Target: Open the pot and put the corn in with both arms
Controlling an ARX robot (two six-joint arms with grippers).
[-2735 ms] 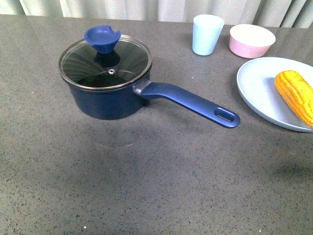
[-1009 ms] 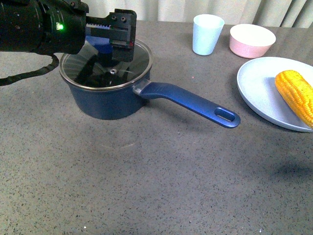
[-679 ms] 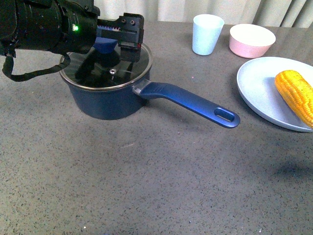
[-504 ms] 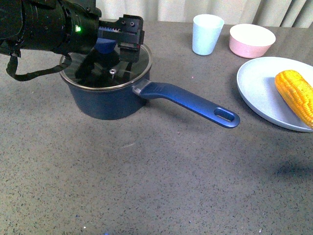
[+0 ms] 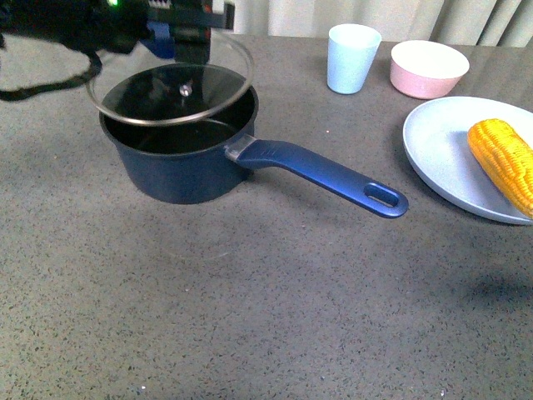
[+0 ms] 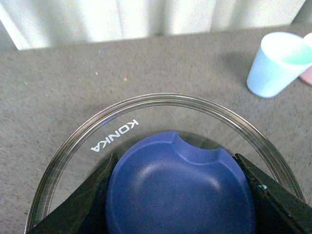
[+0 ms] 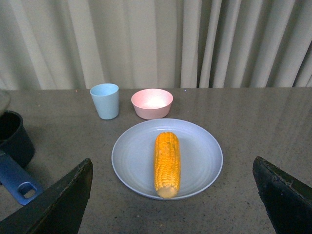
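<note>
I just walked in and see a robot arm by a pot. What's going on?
The left pincer is shut on the blue knob of the glass lid, holding it just above the pot. The corn lies on a pale blue plate, not yet picked up. The right pincer is open, facing it.

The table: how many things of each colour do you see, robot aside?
Dark blue: 1, the pot
Clear glass: 1, the lid
Light blue: 2, the cup and the plate
Pink: 1, the bowl
Yellow: 1, the corn
Total: 6
</note>
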